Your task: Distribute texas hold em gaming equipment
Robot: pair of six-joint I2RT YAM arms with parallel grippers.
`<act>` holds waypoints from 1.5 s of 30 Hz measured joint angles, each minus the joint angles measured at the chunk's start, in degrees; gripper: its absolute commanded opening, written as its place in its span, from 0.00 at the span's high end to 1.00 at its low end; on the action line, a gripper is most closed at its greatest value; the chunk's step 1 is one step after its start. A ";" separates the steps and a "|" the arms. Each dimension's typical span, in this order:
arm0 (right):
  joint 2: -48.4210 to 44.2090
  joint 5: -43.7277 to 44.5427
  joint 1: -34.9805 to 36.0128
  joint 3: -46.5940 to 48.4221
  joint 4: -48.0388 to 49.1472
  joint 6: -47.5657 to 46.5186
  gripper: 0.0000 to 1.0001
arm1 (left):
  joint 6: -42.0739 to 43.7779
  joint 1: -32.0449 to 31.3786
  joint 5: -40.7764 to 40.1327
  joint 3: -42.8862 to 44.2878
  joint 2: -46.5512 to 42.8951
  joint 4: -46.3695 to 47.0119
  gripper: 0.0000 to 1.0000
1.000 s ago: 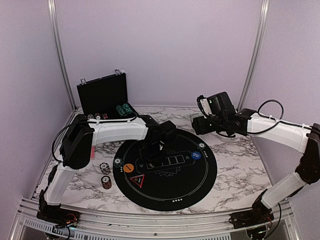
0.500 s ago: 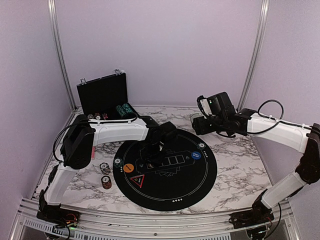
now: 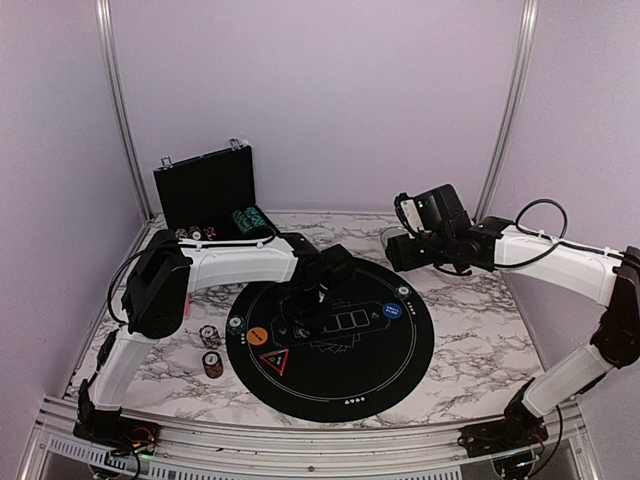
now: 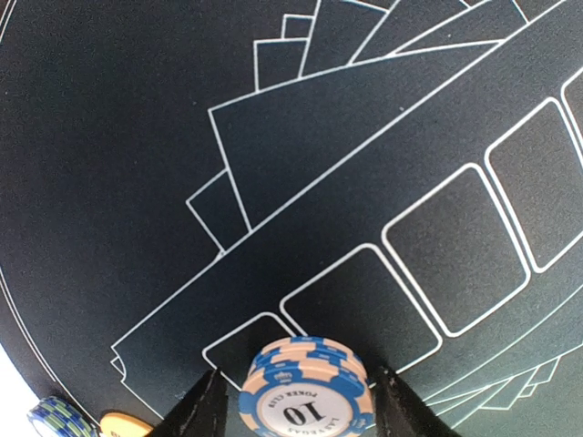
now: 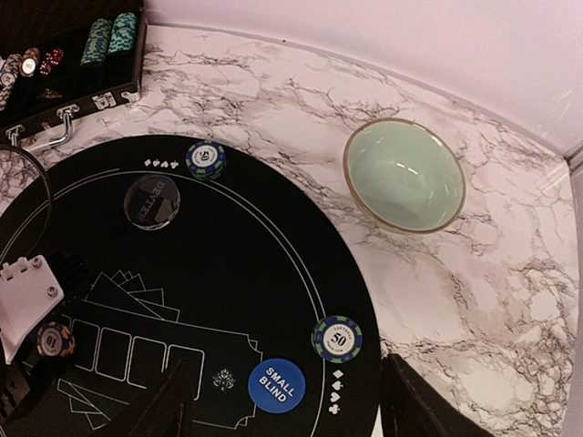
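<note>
Black and hinged open, the hard case stands at the far left of the marble table, with rows of chips in its tray. Nearer, on bare marble just off the 9 o'clock edge of the round black mat, sit a pale chip stack and a brownish chip stack, close together. On the mat's rim at 9 o'clock lies a green-edged chip, and the orange disc is just inside it.

The left gripper is down on the mat, a little toward 10 o'clock from its centre. Its fingers flank a pink-and-blue "10" chip stack resting on the printed card boxes. A thin dark gap shows beside the stack, so the jaws stand narrowly parted rather than pinching.

Toward 2 o'clock lie the blue "small blind" disc and a blue-and-green "50" chip at the rim.

The right gripper hangs above that side, jaws wide and holding nothing. Beyond it, at 1 o'clock off the mat, sits the pale green bowl.
</note>
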 measured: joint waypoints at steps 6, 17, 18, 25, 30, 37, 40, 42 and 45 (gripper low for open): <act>0.26 -0.02 0.00 1.79 -1.27 0.00 0.33 | 0.76 0.02 -0.66 0.00 -0.17 0.02 0.36; 0.94 -0.26 0.00 3.76 -2.56 0.68 0.33 | 2.19 0.94 -0.24 -1.38 -7.91 1.14 0.29; 1.07 -0.46 0.00 3.78 -2.82 0.90 0.33 | 2.36 1.22 -0.09 -2.19 -9.62 1.57 0.28; 3.63 -1.79 1.29 5.11 -4.63 2.49 0.33 | 2.95 6.93 1.97 -12.11 -23.06 6.64 0.26; 9.03 -2.40 5.81 8.55 -5.55 3.30 0.32 | 3.52 14.43 3.04 -22.25 -32.35 10.93 0.26; 17.35 -5.68 11.04 13.11 -7.85 4.00 0.33 | 5.01 25.83 5.64 -34.03 -43.30 16.74 0.26; 21.22 -6.86 12.76 15.93 -8.87 4.28 0.33 | 5.68 29.49 6.56 -37.77 -46.75 19.10 0.26; 23.50 -7.61 13.81 17.79 -9.46 4.33 0.33 | 5.99 31.39 7.32 -40.28 -48.59 20.81 0.26; 26.82 -8.41 15.41 20.85 -10.71 4.44 0.33 | 6.25 33.33 8.79 -43.78 -50.62 23.12 0.26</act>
